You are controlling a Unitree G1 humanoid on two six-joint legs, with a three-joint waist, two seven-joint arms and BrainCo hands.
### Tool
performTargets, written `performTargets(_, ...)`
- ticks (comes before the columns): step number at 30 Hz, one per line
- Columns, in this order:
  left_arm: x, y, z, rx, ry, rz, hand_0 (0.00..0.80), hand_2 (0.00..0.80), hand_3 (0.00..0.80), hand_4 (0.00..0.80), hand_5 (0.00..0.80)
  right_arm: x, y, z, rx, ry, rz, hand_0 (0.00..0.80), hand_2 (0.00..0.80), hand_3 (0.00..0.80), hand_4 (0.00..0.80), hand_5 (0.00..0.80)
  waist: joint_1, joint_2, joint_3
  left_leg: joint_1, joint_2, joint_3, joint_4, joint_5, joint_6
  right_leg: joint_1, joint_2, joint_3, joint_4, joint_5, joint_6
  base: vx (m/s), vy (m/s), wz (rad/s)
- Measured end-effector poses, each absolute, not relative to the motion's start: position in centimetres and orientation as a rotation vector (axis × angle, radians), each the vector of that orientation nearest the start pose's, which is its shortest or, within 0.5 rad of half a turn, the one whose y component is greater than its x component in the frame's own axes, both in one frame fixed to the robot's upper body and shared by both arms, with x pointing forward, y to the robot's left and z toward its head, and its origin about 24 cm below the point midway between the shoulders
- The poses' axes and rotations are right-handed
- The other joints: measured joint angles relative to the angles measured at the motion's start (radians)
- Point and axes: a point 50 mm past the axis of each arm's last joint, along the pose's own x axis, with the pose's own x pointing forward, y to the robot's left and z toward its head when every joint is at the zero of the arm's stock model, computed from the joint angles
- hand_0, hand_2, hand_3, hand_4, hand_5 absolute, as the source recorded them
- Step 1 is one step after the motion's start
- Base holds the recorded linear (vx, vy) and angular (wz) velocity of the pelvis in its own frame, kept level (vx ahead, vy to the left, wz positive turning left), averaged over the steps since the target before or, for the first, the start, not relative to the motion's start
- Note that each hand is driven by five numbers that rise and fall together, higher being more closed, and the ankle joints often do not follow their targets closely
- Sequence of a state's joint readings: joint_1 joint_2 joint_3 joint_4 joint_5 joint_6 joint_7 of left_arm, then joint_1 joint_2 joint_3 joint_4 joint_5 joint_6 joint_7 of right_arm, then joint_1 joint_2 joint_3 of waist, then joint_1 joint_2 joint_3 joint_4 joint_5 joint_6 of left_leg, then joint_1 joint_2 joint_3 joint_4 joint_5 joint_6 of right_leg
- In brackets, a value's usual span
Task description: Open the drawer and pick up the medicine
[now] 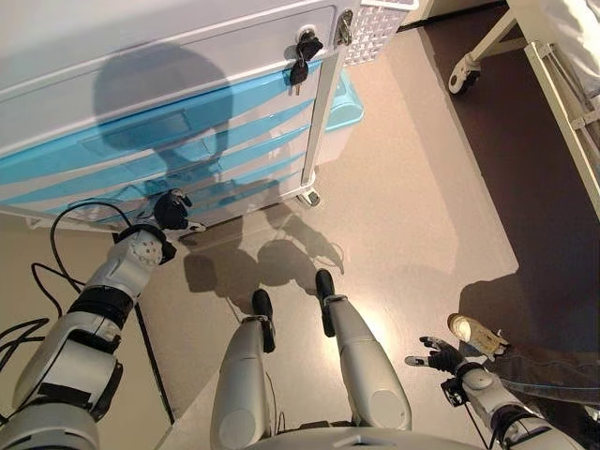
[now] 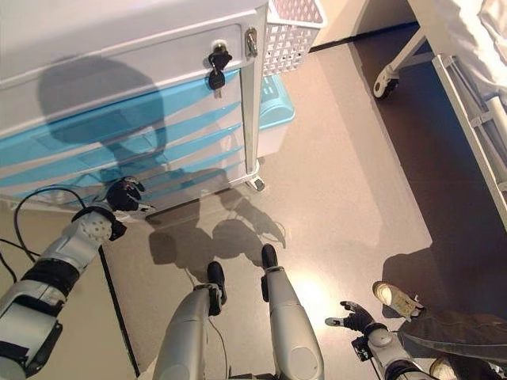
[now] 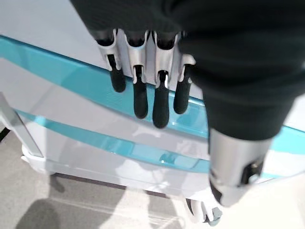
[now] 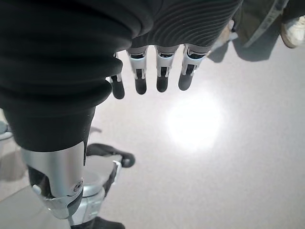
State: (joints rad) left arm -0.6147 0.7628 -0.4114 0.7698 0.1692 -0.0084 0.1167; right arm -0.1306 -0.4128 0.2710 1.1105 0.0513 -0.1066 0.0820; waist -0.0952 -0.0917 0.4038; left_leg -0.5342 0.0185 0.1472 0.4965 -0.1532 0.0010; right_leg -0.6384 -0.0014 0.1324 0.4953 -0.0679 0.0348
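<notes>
**Left hand reaches the lower drawers, cabinet shut**

Our left hand [image 1: 172,210] is stretched low toward the white cabinet [image 1: 141,56], its fingers [image 3: 141,98] straight and relaxed, holding nothing and hanging just in front of a turquoise drawer strip [image 3: 71,71]. We judge the arm is held out this low because the drawer meant for opening sits among the bottom rows, just above the caster [image 1: 308,197]. Every turquoise-fronted drawer [image 1: 169,159] we can see looks closed, so the medicine is not in view; we take it to be inside one of them, and neither hand holds it.

Our right hand [image 1: 439,354] hangs idle well above the floor [image 1: 412,187], well apart from the cabinet, fingers spread loose and empty.

The eye views show the keys [image 1: 302,56] in the lock at the cabinet's upper corner, the white basket [image 2: 289,32] hung on its side, a bed frame [image 1: 562,94] on wheels, and a person's shoe [image 1: 473,335] on the floor beyond our right hand. The left wrist view alone shows how close the fingertips are to the drawer front, though whether they touch it we cannot tell.
</notes>
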Motion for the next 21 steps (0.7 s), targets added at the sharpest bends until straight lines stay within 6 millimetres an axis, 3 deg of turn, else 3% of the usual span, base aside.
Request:
performTargets(7,33.9,30.3,9.1,1.068,0.208,0.116,0.000,0.000,0.000,0.000,0.000,17.2,-26.4,-11.9,-0.434,0.921,0.098,0.000,0.000,0.000,0.000,0.000,0.007,-0.018,-0.012,0.016,0.007,0.016,-0.023,0.004,0.006,0.016,0.000,0.017,-0.032,0.019,0.008,0.011,0.009,-0.08)
performTargets(13,32.0,31.1,6.6,0.837,0.263,0.147,0.000,0.000,0.000,0.000,0.000,17.0,-26.2,-12.0,-0.428,0.930,0.108,0.000,0.000,0.000,0.000,0.000,0.005,-0.013,-0.014,0.099,-0.005,0.002,-0.096,0.028,0.008,0.099,-0.017,0.002,-0.079,0.029,0.004,0.039,-0.039,0.10)
performTargets(15,31.1,30.4,5.1,0.708,0.265,0.146,0.000,0.000,0.000,0.000,0.000,16.7,-26.3,-12.1,-0.427,0.937,0.104,0.000,0.000,0.000,0.000,0.000,0.012,0.005,-0.025,0.135,-0.015,-0.023,-0.139,0.044,0.009,0.142,-0.030,-0.025,-0.108,0.028,0.003,0.066,-0.082,0.38)
performTargets(19,27.2,28.5,-0.9,0.426,0.372,0.168,0.000,0.000,0.000,0.000,0.000,15.7,-26.6,-12.5,-0.419,0.959,0.090,0.000,0.000,0.000,0.000,0.000,0.051,0.060,-0.074,0.229,-0.030,-0.058,-0.239,0.079,0.008,0.239,-0.048,-0.064,-0.175,0.027,0.001,0.091,-0.098,0.26)
performTargets(20,26.9,28.4,-1.5,0.392,0.387,0.185,0.000,0.000,0.000,0.000,0.000,15.5,-26.7,-12.5,-0.412,0.961,0.078,0.000,0.000,0.000,0.000,0.000,0.046,0.066,-0.080,0.249,-0.036,-0.072,-0.253,0.088,0.006,0.259,-0.052,-0.075,-0.190,0.028,0.001,0.058,-0.052,0.43)
performTargets(21,25.3,28.0,-3.7,0.357,0.467,0.188,0.000,0.000,0.000,0.000,0.000,14.8,-26.9,-12.7,-0.407,0.972,0.058,0.000,0.000,0.000,0.000,0.000,0.040,0.079,-0.102,0.285,-0.040,-0.087,-0.296,0.105,0.005,0.292,-0.054,-0.092,-0.209,0.024,0.000,0.068,-0.047,0.38)
